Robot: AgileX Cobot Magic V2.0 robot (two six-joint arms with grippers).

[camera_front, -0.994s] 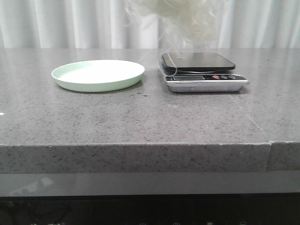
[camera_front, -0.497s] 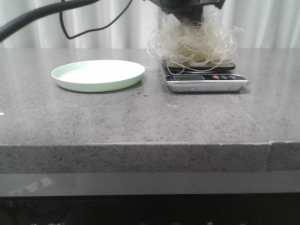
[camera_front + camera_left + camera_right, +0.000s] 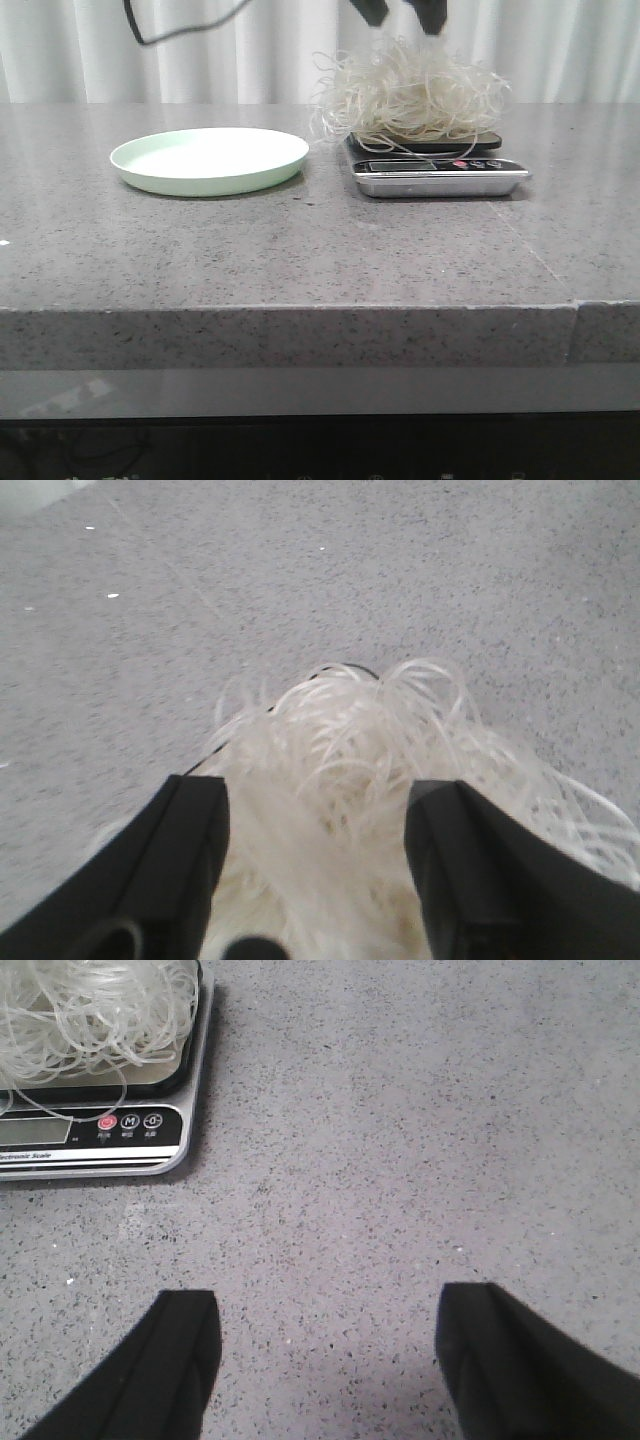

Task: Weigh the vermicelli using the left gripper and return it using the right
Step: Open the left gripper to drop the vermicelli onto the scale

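Note:
The vermicelli (image 3: 410, 95), a fluffy white bundle of thin strands, rests on the black platform of the kitchen scale (image 3: 440, 176) at the table's middle right. My left gripper (image 3: 402, 14) hangs just above it at the top edge of the front view, open and apart from it. In the left wrist view the vermicelli (image 3: 340, 730) lies below the wide-open left gripper (image 3: 315, 800). My right gripper (image 3: 330, 1300) is open and empty over bare table, beside the scale (image 3: 95, 1132) and the vermicelli (image 3: 90, 1010). The right gripper is out of the front view.
An empty pale green round plate (image 3: 200, 185) sits left of the scale. The grey speckled table has a seam at its right front (image 3: 577, 330). White curtains hang behind. A black cable (image 3: 170, 35) dangles at the top left.
The vermicelli came down from the air onto the scale. My left gripper let it go, opened and rose to the top edge of the front view.

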